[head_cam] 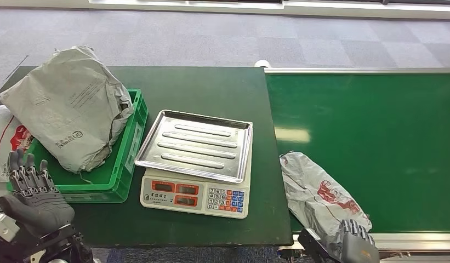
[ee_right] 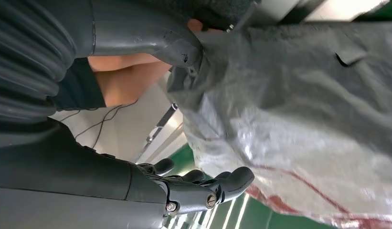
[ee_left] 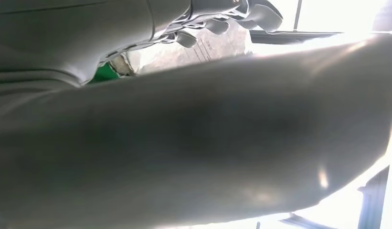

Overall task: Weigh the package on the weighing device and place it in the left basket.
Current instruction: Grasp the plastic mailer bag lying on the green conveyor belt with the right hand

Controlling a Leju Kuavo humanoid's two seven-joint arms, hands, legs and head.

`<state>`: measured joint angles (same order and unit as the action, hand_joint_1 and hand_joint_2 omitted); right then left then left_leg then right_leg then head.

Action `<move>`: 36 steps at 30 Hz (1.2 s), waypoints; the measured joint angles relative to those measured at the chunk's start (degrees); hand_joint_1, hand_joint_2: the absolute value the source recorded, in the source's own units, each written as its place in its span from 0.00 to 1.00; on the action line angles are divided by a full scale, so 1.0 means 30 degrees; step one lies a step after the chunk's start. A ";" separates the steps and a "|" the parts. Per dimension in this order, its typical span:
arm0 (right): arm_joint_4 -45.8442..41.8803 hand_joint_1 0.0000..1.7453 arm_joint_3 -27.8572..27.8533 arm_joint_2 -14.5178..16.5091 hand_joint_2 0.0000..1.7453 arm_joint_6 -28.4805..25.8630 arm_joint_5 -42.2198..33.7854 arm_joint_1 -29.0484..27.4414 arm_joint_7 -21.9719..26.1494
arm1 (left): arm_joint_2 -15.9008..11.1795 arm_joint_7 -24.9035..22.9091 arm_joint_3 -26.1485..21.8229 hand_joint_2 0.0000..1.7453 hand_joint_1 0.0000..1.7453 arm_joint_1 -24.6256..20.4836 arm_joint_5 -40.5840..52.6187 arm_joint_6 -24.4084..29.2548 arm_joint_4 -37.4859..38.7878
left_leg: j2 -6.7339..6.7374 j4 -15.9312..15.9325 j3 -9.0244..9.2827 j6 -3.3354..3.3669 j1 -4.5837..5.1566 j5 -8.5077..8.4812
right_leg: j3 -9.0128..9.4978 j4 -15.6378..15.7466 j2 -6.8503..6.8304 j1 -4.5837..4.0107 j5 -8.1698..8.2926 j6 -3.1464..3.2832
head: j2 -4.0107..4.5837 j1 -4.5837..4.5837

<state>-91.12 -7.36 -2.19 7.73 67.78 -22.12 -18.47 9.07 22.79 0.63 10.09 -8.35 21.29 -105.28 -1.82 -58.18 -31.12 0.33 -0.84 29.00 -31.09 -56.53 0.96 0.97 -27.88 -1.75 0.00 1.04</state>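
Observation:
A crumpled silver-grey package (head_cam: 320,194) with red print lies on the green conveyor belt (head_cam: 370,126), its near end hanging over the belt's front edge. My right hand (head_cam: 355,242) is at that near end. In the right wrist view the thumb (ee_right: 177,47) touches the package (ee_right: 303,119), while the fingers (ee_right: 208,188) stay spread apart from it, not closed. The scale (head_cam: 196,194) with its bare steel tray (head_cam: 196,143) stands mid-table. My left hand (head_cam: 33,192) hovers with fingers spread, holding nothing, by the near corner of the green basket (head_cam: 126,164).
A large grey package (head_cam: 69,104) fills the green basket and bulges over its rim. A white bag with red print (head_cam: 4,143) lies left of the basket. The dark green table (head_cam: 200,93) meets the conveyor's metal frame (head_cam: 354,70) on the right.

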 joint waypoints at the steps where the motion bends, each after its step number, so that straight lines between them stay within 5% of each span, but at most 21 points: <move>1: 0.0203 0.00 -0.0009 0.0040 1.00 0.0084 0.0015 0.0013 0.0013 | -0.0005 0.0004 -0.0046 0.00 0.00 0.0016 -0.0024 0.0000 0.0000 | 0.0001 0.0000 0.0002 -0.0003 0.0000 -0.0002 | 0.0002 0.0000 0.0002 0.0000 0.0001 0.0000 | 0.0000 0.0000; 15: 0.3163 0.00 0.0020 0.0292 1.00 -0.0005 -0.0060 0.1063 0.0528 | -0.0056 -0.0044 -0.0186 0.00 0.00 0.0248 -0.0361 0.0007 0.0005 | -0.0001 -0.0001 0.0011 -0.0018 -0.0001 -0.0015 | 0.0009 -0.0013 0.0008 -0.0002 0.0005 0.0001 | 0.0000 0.0002; 19: 0.3931 1.00 0.0227 0.0292 1.00 -0.1113 -0.0584 0.1476 0.0727 | -0.0056 -0.0026 -0.0193 0.00 0.00 0.0290 -0.0408 0.0007 0.0013 | 0.0059 0.0001 -0.0035 -0.0020 -0.0002 -0.0012 | 0.0007 -0.0014 0.0035 -0.0001 0.0008 0.0005 | 0.0000 0.0002; 36: 0.4627 1.00 0.0978 0.0292 1.00 -0.4377 -0.0337 0.2123 0.1062 | 0.0051 0.0073 -0.0264 0.00 0.00 0.0540 -0.0306 -0.0240 0.0000 | 0.0142 0.0002 -0.0147 -0.0048 -0.0002 -0.0047 | -0.0063 -0.0039 0.0091 -0.0001 0.0060 0.0026 | 0.0000 0.0002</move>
<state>-77.24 -4.42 -1.31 -5.40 66.77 -15.75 -15.28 9.22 23.00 -0.16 11.71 -9.27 20.57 -105.28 -1.39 -58.17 -31.56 0.19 -0.84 28.86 -31.28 -56.64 1.23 0.96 -27.71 -1.67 0.00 1.04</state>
